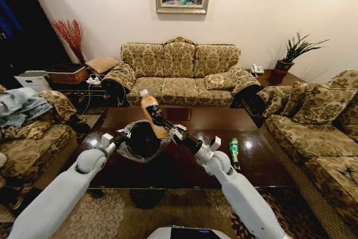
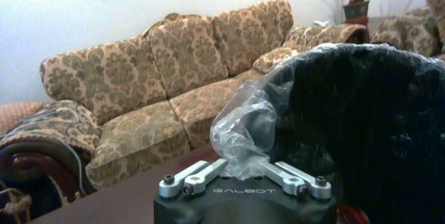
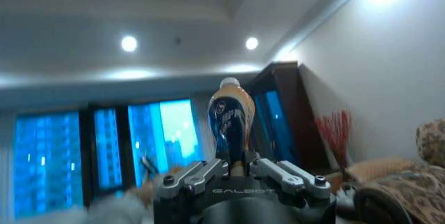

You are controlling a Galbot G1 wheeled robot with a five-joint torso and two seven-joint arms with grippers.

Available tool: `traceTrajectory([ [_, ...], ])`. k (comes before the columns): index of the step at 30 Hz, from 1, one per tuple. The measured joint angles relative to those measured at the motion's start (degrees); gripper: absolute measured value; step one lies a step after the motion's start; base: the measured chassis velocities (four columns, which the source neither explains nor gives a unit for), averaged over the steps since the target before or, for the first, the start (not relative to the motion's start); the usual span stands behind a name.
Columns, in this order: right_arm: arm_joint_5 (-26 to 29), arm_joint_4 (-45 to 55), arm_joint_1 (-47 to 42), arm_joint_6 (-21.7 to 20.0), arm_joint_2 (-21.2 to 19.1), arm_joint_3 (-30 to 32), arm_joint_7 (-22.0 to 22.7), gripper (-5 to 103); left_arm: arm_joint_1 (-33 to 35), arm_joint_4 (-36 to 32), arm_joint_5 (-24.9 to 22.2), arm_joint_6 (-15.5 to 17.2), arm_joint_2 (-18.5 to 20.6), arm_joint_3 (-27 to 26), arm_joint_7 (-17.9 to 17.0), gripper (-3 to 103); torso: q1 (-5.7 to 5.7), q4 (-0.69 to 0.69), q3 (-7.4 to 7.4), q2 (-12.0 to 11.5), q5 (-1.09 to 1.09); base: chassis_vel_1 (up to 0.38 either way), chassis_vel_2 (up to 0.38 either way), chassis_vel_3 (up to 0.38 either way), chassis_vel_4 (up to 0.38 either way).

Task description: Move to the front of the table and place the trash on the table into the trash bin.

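Bottle (image 1: 151,113) base hidden behind trash bin (image 1: 142,141) rim.

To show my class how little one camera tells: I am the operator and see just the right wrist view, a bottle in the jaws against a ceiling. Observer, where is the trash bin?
Observer: The trash bin is held up over the table, its mouth just below the base of the bottle in the right gripper.
Operator: What holds the bin up?
Observer: The left gripper, jaws shut on the bin's rim and its clear plastic liner.
Operator: Is any trash lying on the table?
Observer: Yes, a green bottle lies on it, to the robot's right.
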Motion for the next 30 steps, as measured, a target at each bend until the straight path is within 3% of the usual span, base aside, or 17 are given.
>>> traceTrajectory([
  [8,-3.28,-3.22,0.2,1.5,0.34,-0.02,-2.08,30,-0.26,-1.19,-0.67,0.14,0.13,-0.02,-0.02,0,0.0,0.0,0.0,0.0,0.0,0.0,0.0,0.0,0.0],
  [12,-3.61,-3.44,0.63,1.93,0.61,-0.21,-1.65,51,0.37,-2.38,-0.91,0.38,-0.1,-0.06,0.04,0,0.0,-0.01,0.0,0.0,0.0,0.0,0.0,0.0,0.0],
  [14,-3.59,-3.44,0.64,2.16,0.75,-0.17,-1.5,51,0.57,-2.46,-0.91,0.43,-0.21,-0.12,0.05,0,0.0,-0.01,0.0,0.0,-0.01,0.0,0.0,0.0,0.0],
  [17,-2.52,-2.23,-0.15,2.64,1.3,1.74,-0.33,68,0.73,-2.24,-0.9,0.44,-0.27,-0.49,0.06,0,0.0,-0.01,0.0,0.0,0.01,0.0,0.0,0.0,0.0],
  [18,-2.52,-2.23,-0.15,2.64,1.3,1.74,-0.33,68,0.73,-2.24,-0.9,0.44,-0.27,-0.49,0.06,0,0.0,-0.01,0.0,0.0,0.01,0.0,0.0,0.0,0.0],
  [20,-1.13,0.08,-2.06,3.25,1.21,4.95,2.22,79,0.7,-1.76,-0.78,0.45,-0.24,-1.1,-0.17,0,0.0,0.0,0.0,0.0,-0.01,0.0,0.0,0.0,0.0],
  [24,-1.55,3.5,-6.01,3.09,0.36,10.5,7.37,89,0.41,-1.42,-0.42,1.01,0.08,-1.86,-0.81,0,0.0,0.0,0.0,0.0,-0.01,0.0,0.0,0.0,0.0],
  [26,-2.75,5.77,-9.18,2.55,-0.1,14.4,13.36,98,0.3,-1.58,-0.49,1.89,0.91,-2.22,-1.08,0,0.0,-0.02,0.0,0.0,0.0,0.0,0.0,0.0,0.0],
  [28,-5.44,8.24,-13.22,0.96,-0.06,19.19,20.77,99,0.29,-2.7,-0.98,3.89,2.93,-2.58,-0.92,0,0.0,-0.01,0.0,0.0,0.0,0.0,0.0,0.0,0.0],
  [29,-5.44,8.24,-13.22,0.96,-0.06,19.19,20.77,99,0.29,-2.7,-0.98,3.89,2.93,-2.58,-0.92,0,0.0,-0.01,0.0,0.0,0.0,0.0,0.0,0.0,0.0],
  [30,-7.18,9.25,-15.42,0.21,0.22,21.55,24.33,100,0.33,-3.34,-1.21,5.0,4.32,-2.88,-0.41,0,0.0,-0.01,0.0,0.0,-0.01,0.0,0.0,0.0,0.0],
])
